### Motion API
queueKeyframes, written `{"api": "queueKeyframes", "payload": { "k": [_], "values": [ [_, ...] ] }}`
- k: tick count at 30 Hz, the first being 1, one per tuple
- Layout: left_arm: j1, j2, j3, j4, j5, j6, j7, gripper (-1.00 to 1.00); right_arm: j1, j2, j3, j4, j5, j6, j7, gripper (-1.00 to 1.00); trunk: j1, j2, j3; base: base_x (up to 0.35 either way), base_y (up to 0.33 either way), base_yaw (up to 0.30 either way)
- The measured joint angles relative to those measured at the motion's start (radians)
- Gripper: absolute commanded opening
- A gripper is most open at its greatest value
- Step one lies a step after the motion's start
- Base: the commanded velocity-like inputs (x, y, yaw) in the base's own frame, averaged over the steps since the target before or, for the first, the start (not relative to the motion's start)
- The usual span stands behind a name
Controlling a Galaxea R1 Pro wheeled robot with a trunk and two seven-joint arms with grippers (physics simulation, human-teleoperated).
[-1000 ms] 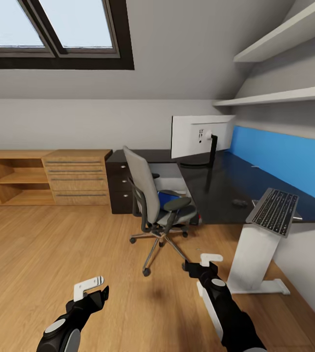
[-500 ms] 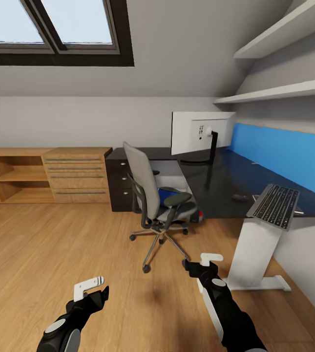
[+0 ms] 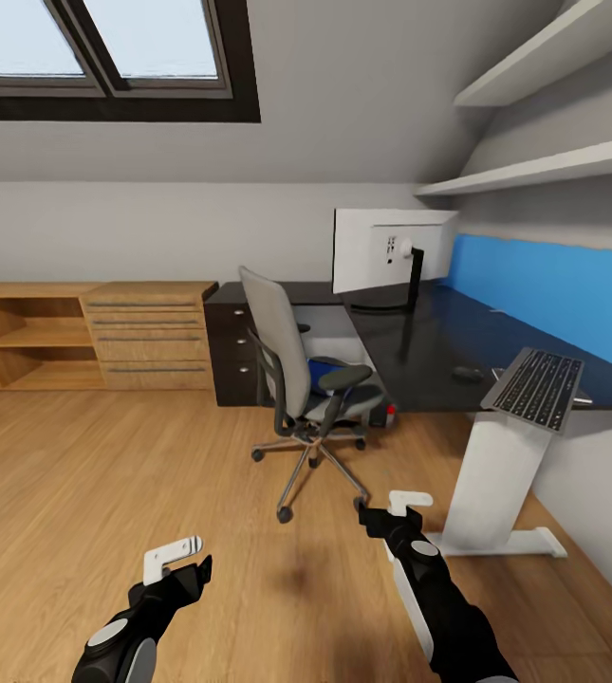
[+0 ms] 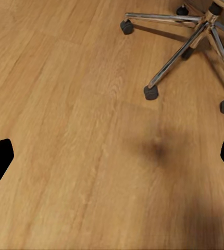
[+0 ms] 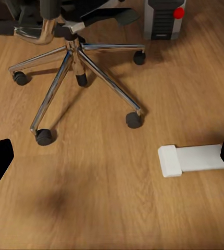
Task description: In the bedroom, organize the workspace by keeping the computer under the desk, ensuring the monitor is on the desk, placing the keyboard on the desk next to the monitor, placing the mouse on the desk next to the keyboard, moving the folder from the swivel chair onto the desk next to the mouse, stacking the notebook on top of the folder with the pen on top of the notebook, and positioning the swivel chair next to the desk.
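The blue folder (image 3: 323, 376) is lying on the swivel chair (image 3: 298, 379) seat ahead, nearer the right gripper (image 3: 393, 513), and both grippers' jaws are hanging open and empty.

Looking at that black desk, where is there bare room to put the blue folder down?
The desk has a wide bare stretch between the monitor and the mouse. The near end is crowded: the keyboard sits tilted at the edge beside the mouse.
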Motion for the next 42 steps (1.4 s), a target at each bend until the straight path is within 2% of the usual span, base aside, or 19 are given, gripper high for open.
{"api": "queueKeyframes", "payload": {
  "k": [12,18,22,26,28,29,32,33,34,35,37,39,41,42],
  "values": [
    [0.000,0.000,-0.001,0.000,-0.001,0.002,0.001,1.00,0.001,-0.001,-0.001,0.004,0.000,-0.004,0.005,1.00,0.046,-0.084,-0.038,0.000,0.000,0.000],
    [0.000,0.001,-0.001,0.010,-0.001,0.009,0.001,1.00,0.001,0.000,0.009,0.012,0.004,-0.038,0.007,1.00,0.069,-0.126,-0.056,0.000,0.000,0.000],
    [0.000,0.000,-0.001,0.014,-0.001,0.011,0.001,1.00,-0.007,0.002,0.038,0.102,0.006,-0.079,0.003,1.00,0.084,-0.154,-0.069,0.000,0.000,0.000],
    [0.000,-0.001,-0.002,0.011,0.000,0.012,0.001,1.00,-0.110,0.003,0.047,0.256,0.008,-0.164,0.000,1.00,0.100,-0.182,-0.081,0.000,0.000,0.000],
    [0.000,-0.001,-0.003,0.010,0.000,0.015,0.001,1.00,-0.200,0.001,0.044,0.360,0.007,-0.201,-0.001,1.00,0.107,-0.196,-0.088,0.000,0.000,0.000],
    [-0.001,-0.002,-0.003,0.010,0.000,0.029,0.001,1.00,-0.296,-0.006,0.039,0.484,0.004,-0.229,-0.003,1.00,0.111,-0.203,-0.091,0.000,0.000,0.000],
    [-0.007,-0.003,-0.003,0.009,0.000,0.056,0.002,1.00,-0.403,-0.021,0.030,0.600,-0.001,-0.264,-0.005,1.00,0.123,-0.224,-0.100,0.000,0.000,0.000],
    [-0.021,-0.003,-0.003,0.009,0.000,0.074,0.002,1.00,-0.459,-0.030,0.022,0.662,-0.005,-0.288,-0.006,1.00,0.126,-0.231,-0.103,0.000,0.000,0.000],
    [-0.031,-0.004,-0.003,0.009,0.000,0.082,0.002,1.00,-0.485,-0.033,0.019,0.687,-0.008,-0.299,-0.006,1.00,0.130,-0.238,-0.106,0.000,0.000,0.000],
    [-0.075,-0.003,-0.003,0.009,0.001,0.102,0.004,1.00,-0.543,-0.040,0.013,0.741,-0.011,-0.325,-0.007,1.00,0.134,-0.245,-0.109,0.000,0.000,0.000],
    [-0.104,-0.003,-0.003,0.009,0.002,0.110,0.004,1.00,-0.561,-0.043,0.010,0.757,-0.013,-0.333,-0.008,1.00,0.139,-0.252,-0.117,0.000,0.000,0.000],
    [-0.159,-0.005,-0.002,0.014,0.004,0.144,0.004,1.00,-0.575,-0.045,0.006,0.770,-0.015,-0.340,-0.007,1.00,0.140,-0.253,-0.124,0.000,0.000,0.000],
    [-0.205,-0.012,-0.002,0.018,0.011,0.197,0.003,1.00,-0.584,-0.045,0.005,0.780,-0.016,-0.351,-0.007,1.00,0.140,-0.253,-0.132,0.000,0.000,0.000],
    [-0.228,-0.021,-0.006,0.017,0.022,0.229,-0.001,1.00,-0.588,-0.033,0.005,0.786,-0.017,-0.362,-0.007,1.00,0.140,-0.253,-0.132,0.000,0.000,0.000]
  ]
}}
